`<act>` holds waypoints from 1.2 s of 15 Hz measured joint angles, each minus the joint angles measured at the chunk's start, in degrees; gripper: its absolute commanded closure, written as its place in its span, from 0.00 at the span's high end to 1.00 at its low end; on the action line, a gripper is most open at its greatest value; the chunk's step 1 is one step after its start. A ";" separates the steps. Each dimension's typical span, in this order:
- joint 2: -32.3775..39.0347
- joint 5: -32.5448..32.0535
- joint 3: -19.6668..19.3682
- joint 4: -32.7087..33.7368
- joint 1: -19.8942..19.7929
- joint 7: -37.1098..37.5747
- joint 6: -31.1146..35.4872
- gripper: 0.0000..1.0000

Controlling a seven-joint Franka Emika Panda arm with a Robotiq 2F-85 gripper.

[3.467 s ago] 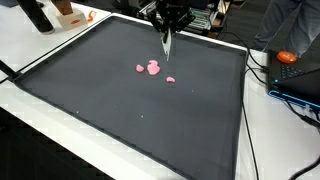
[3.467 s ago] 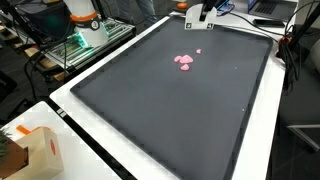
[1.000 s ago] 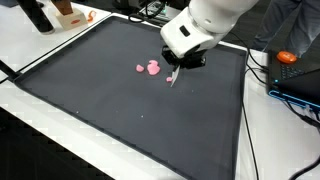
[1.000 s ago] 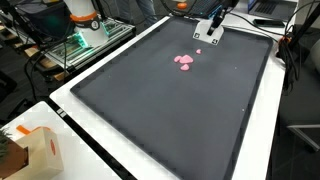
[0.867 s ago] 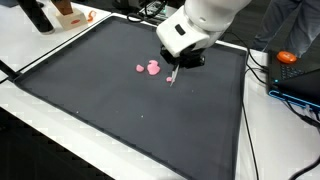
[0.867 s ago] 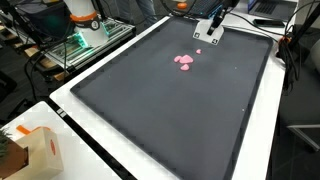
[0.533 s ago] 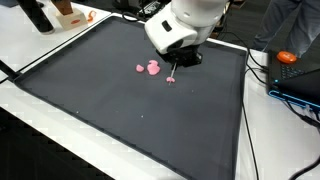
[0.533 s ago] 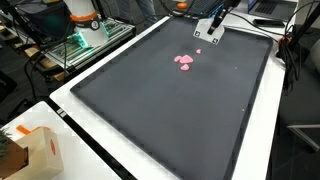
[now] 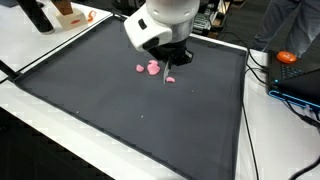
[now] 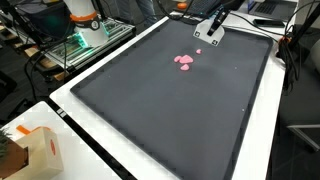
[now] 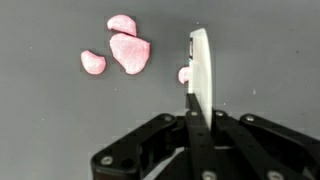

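Pincer [image 9: 167, 72], pressed together on one thin pale strip in the wrist view [image 11: 200, 60], hangs just beside a small pink crumb [image 11: 184, 74]; I cannot tell if they touch. A cluster of pink pieces [image 11: 130, 52] lies near. All sit toward the far edge of the black mat [image 9: 120, 115], which stretches wide around them, bordered by the white desk [image 9: 40, 40].

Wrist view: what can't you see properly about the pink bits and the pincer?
Wrist view: the small pink bit is partly hidden behind the white strip.
Exterior view: the arm covers most of the pincer, so whether it is open or shut is unclear.
Exterior view: the pink bits are too small to see in detail.
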 measured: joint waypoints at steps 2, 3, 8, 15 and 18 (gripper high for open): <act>0.04 1.36 -0.02 0.19 -1.02 -0.52 -0.02 0.01; 0.05 1.99 -0.03 0.31 -1.56 -0.71 -0.02 0.01; 0.05 6.03 -0.09 0.80 -4.88 -2.59 -0.08 0.01; 0.04 11.89 -0.27 0.78 -10.24 -5.67 -0.09 0.01; 0.03 14.43 -0.41 0.46 -12.45 -6.96 -0.09 0.01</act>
